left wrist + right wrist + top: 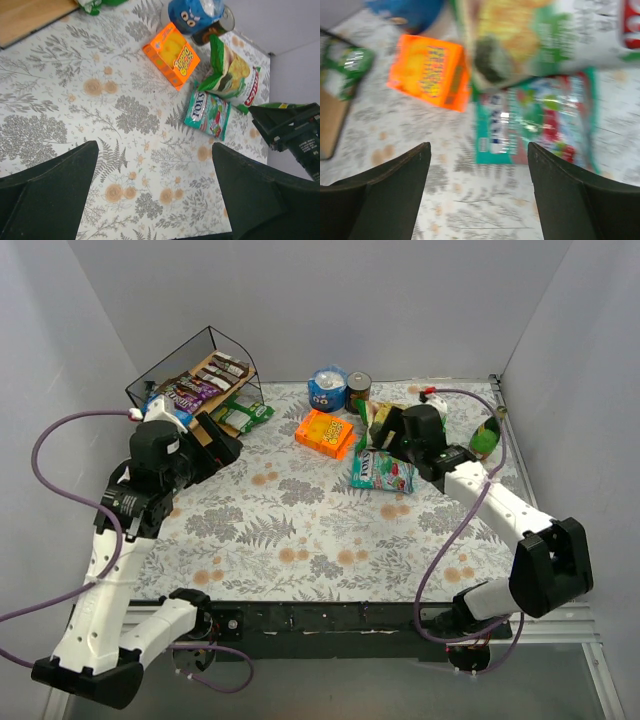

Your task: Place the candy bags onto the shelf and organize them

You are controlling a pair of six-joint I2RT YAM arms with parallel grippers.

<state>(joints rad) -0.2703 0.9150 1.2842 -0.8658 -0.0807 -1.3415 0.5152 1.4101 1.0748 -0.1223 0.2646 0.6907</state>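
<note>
R gripper (477, 150) is hovering w/ jaws open, empty, over teal candy bag (535, 120) lying flat on table (300, 530). L gripper (154, 147) is hanging wide open too, beside shelf (212, 362) w/ other bags (195, 390).

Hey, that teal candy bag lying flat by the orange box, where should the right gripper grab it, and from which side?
Probably best at its near edge, coming straight down from above. The teal candy bag lies flat, and the green chip bag seems to overlap its far edge, while the near edge is free. The open right gripper hovers above it.
</note>
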